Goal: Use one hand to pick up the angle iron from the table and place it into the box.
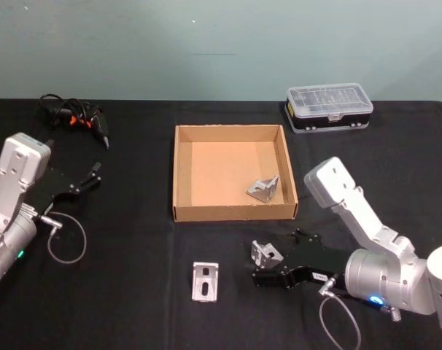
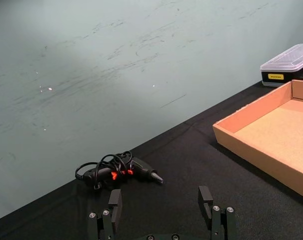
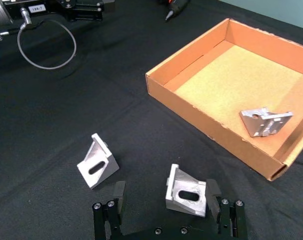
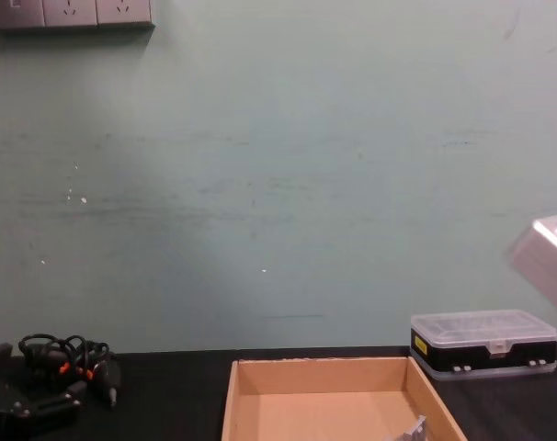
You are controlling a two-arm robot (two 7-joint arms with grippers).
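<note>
Two angle irons lie on the black table, in front of the tan box. The nearer angle iron sits between the fingers of my right gripper, which is open and low over the table, and it lies close to one finger. The other angle iron lies apart to its left. A third angle iron rests inside the box by its right wall. My left gripper stays parked, open, at the table's left.
A black case with a clear lid stands behind the box on the right. A black and orange glue gun with a coiled cable lies at the back left. A grey cable loop hangs by the left arm.
</note>
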